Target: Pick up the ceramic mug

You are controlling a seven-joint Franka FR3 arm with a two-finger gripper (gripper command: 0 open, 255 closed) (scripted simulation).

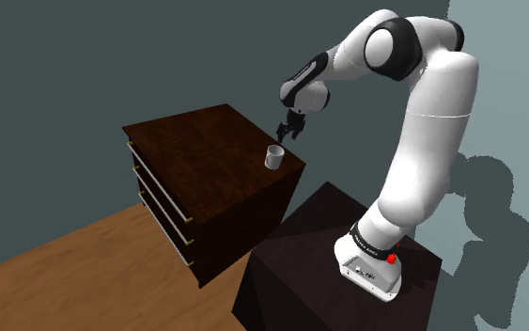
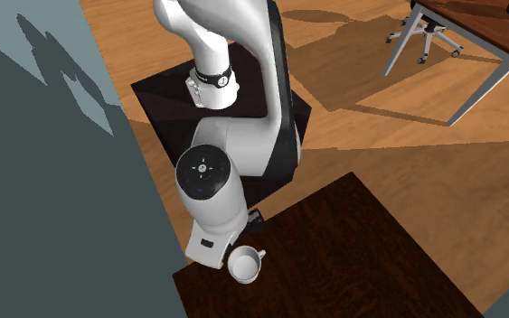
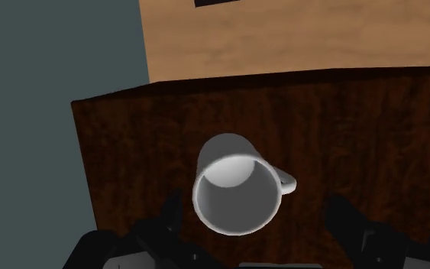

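Observation:
A white mug (image 1: 274,157) stands upright on the dark wooden dresser (image 1: 196,150), close to the top's corner nearest the arm. My black gripper (image 1: 290,130) hangs a little above it, pointing down. Seen from the wrist, the mug (image 3: 234,191) has its mouth facing the camera and its handle (image 3: 286,182) toward one finger. The gripper (image 3: 255,205) is open, its fingertips (image 3: 167,210) standing wide on either side of the mug without touching it. In the second exterior view the mug (image 2: 245,264) sits just below the arm's wrist, which hides most of the gripper.
The dresser has drawers with silver handles (image 1: 163,202) on its front. A grey wall (image 1: 84,56) runs behind it. My dark stand (image 1: 290,273) sits beside the dresser on a wooden floor (image 1: 74,273). A desk (image 2: 487,32) and chair legs (image 2: 415,36) are far off.

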